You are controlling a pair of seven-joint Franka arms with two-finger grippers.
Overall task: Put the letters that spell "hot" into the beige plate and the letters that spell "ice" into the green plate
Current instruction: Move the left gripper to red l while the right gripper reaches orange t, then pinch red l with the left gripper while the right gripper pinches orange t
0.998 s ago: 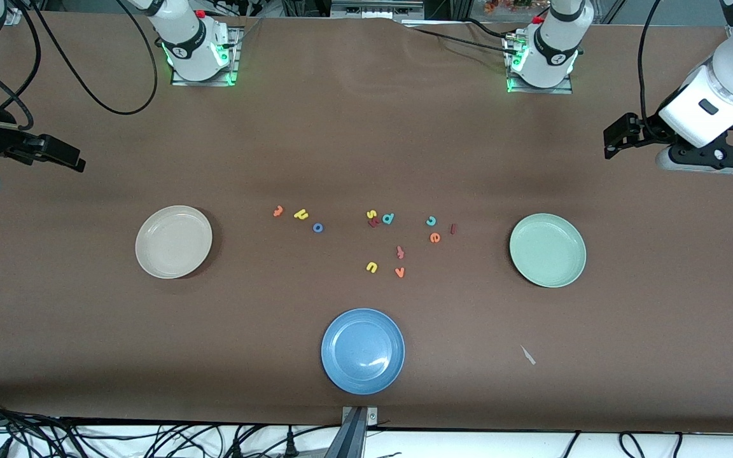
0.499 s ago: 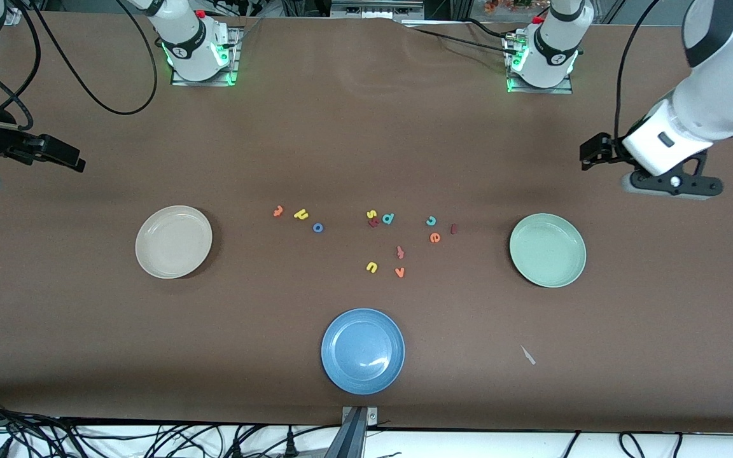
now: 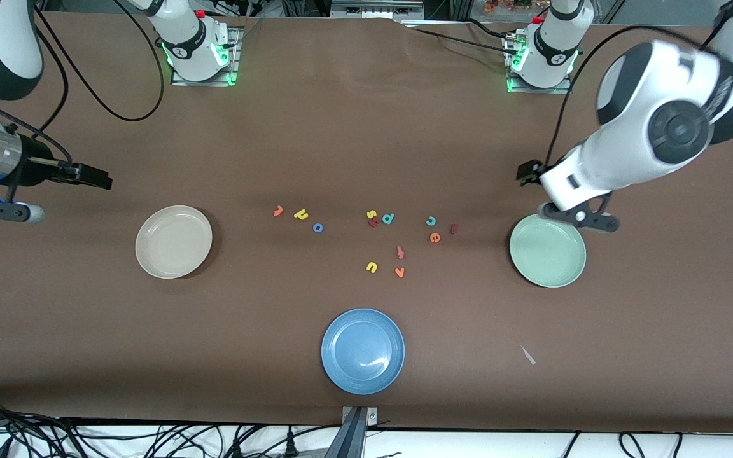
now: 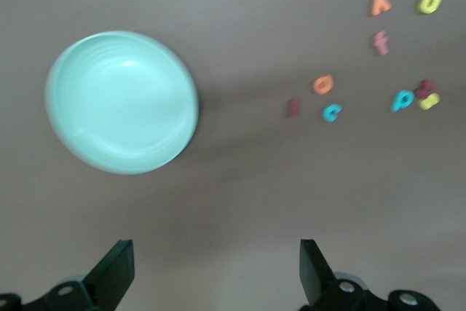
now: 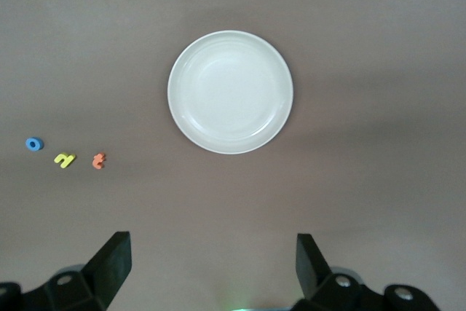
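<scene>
While my two tools hang wide open and empty above the brown worktop, the blue plate sits nearest the front camera, holding nothing. Farther from that camera lie a yellow u and an orange v, with a pink f just past them. At my right arm's end of the worktop rests the beige plate, bare; at my left arm's end, the green plate, also bare. Between the plates lies a loose row of letters. The orange t, yellow h and blue o lie toward the beige plate. The orange e, teal c and dark red i lie toward the green one. My left tool hovers just past the green plate's rim. My right tool hovers over bare worktop near the beige plate.
</scene>
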